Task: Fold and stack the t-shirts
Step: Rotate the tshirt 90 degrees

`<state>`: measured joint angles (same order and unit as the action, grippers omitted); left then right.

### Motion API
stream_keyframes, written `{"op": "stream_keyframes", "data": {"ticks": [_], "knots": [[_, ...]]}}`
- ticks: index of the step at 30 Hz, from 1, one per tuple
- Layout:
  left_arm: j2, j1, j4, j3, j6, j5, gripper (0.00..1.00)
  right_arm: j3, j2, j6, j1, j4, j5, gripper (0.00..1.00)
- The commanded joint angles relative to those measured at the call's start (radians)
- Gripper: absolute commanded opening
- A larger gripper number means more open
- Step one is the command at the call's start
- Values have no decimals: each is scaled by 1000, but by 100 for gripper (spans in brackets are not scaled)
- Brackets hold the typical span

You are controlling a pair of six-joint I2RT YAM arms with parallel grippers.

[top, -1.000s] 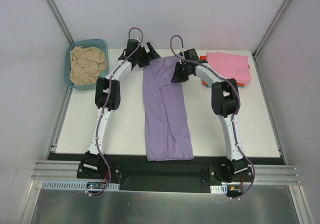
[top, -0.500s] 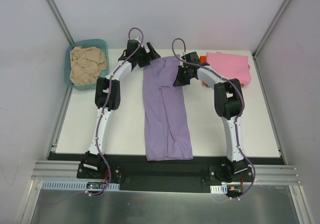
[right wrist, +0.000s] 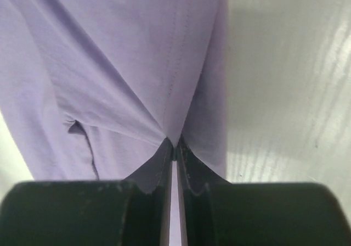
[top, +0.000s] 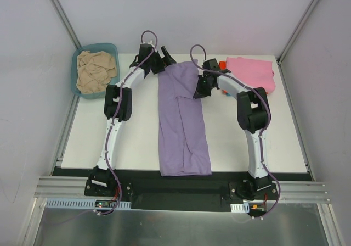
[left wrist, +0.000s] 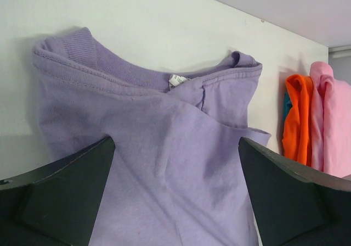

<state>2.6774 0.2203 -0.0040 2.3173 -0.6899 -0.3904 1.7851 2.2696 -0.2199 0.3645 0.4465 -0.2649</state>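
At the far left corner stands a teal basin (top: 80, 90) with a beige t-shirt (top: 96, 70) crumpled inside it, close to the left wall. The left arm arcs from the near edge up to the far edge. The left fingers (top: 166, 55) stand spread wide above the collar end of the lavender t-shirt (top: 184, 119) and hold nothing. In the left wrist view, the two dark pads of those fingers (left wrist: 66, 196) flank the ribbed neckline of the lavender cloth (left wrist: 164, 147), and a small white label shows at the collar.

The lavender t-shirt lies as a long, narrow strip down the middle of the white surface (top: 109, 141). Its collar is near the far edge, and its hem reaches the near edge, where it meets the black base strip. Between its left edge and the left arm there is a bare strip of surface.

The right fingers (top: 198, 89) are closed on the shirt's right edge, up in its far half. In the right wrist view the fingers (right wrist: 156, 169) meet tip to tip, with the purple fabric (right wrist: 137, 54) drawn to a point in the pinch. Bare surface lies just to the right of that edge.

A wider bare stretch runs between the shirt and the right arm, and more lies beyond the arm to the right edge. In the far right corner lies a folded pink t-shirt (top: 252, 73) on top of an orange-red t-shirt (left wrist: 296, 119). A teal sliver (left wrist: 286, 106) shows beside them.
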Motion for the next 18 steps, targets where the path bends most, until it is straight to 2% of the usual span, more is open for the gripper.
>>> {"op": "stream_keyframes", "data": {"ticks": [1,3,6,7,11,12,13,16,18], "knots": [[-42,-18,-25,-36,55,39,99,-4,-91,2,2,92,99,9],[-51,-18,-25,-64,62,59,99,-13,-97,2,1,109,95,14],[-54,-18,-25,-68,70,55,99,-21,-117,17,-1,109,53,29],[-57,-18,-25,-67,70,47,99,-20,-122,27,1,110,41,44],[-76,-18,-25,-58,81,32,99,-23,-182,45,1,133,3,78],[-83,-18,-25,-58,90,28,99,-26,-202,51,1,138,3,92],[-105,-18,-25,-59,96,28,99,-42,-222,57,1,142,7,97],[-157,-18,-25,-61,107,19,99,-88,-352,82,2,146,59,97],[-189,-16,-27,-64,112,-5,100,-157,-430,143,16,133,163,97]]}}
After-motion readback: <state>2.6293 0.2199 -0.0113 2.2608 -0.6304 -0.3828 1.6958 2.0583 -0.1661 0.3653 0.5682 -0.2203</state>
